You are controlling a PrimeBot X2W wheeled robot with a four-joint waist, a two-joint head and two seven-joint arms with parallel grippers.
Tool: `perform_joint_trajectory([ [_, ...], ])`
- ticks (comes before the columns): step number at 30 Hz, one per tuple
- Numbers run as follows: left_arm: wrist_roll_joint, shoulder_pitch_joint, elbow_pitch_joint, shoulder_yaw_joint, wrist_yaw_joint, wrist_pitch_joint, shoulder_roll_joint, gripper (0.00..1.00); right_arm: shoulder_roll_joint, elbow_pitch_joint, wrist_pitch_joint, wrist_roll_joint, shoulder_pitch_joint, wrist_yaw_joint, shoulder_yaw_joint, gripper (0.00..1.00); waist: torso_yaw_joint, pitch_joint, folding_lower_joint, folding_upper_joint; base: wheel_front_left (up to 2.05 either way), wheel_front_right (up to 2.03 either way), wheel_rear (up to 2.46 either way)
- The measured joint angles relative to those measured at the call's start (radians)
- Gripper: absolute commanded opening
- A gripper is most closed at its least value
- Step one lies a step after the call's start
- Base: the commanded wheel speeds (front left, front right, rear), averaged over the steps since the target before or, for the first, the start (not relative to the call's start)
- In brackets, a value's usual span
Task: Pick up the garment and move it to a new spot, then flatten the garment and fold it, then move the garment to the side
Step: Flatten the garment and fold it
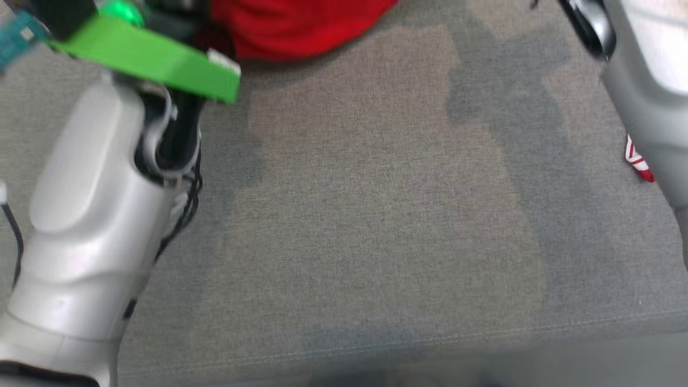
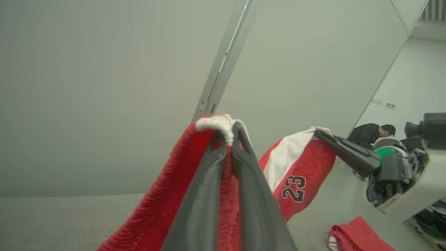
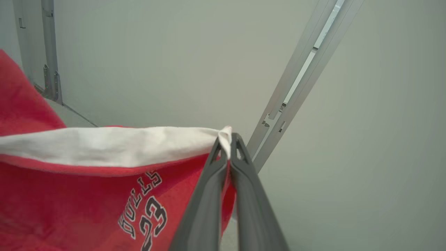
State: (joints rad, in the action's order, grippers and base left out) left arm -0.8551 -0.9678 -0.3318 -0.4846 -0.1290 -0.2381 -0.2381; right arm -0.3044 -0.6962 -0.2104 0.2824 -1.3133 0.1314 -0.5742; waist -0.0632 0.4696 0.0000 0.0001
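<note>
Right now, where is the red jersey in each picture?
Head view: jersey at the top edge, left of centre.
Left wrist view: bottom centre, pinched in the left tool; its numbered part hangs at right.
Right wrist view: lower left, white band pinched in the right tool.
Shared landmark: the number 23, in both wrist views.

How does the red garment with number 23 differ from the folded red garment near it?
The number 23 garment hangs in the air, pinched by the left gripper and the right gripper; the folded red garment lies on the grey surface. The number 23 garment is spread out, showing a wide white band and black print; the folded red garment is a compact stack with no print visible. Both are red with white trim.
</note>
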Motion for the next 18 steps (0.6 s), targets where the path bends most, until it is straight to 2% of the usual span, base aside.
perform_joint_trajectory([
  [4,-0.013,0.121,0.018,-0.047,0.000,-0.003,-0.038,0.00,-0.091,0.128,0.035,0.113,0.150,0.000,-0.048,0.00,0.009,-0.047,0.0000,0.0000,0.00,0.00,0.00],
  [8,-0.012,0.234,0.025,-0.063,0.018,-0.009,-0.051,0.00,-0.170,0.250,0.065,0.184,0.317,0.000,-0.027,0.00,0.019,-0.102,0.0000,0.0000,0.00,0.00,0.00],
  [18,0.085,0.518,0.067,-0.163,0.123,0.000,-0.122,0.00,-0.310,0.461,0.205,0.225,0.701,0.000,0.004,0.00,0.034,-0.244,-0.0001,0.0000,0.00,0.00,0.00],
])
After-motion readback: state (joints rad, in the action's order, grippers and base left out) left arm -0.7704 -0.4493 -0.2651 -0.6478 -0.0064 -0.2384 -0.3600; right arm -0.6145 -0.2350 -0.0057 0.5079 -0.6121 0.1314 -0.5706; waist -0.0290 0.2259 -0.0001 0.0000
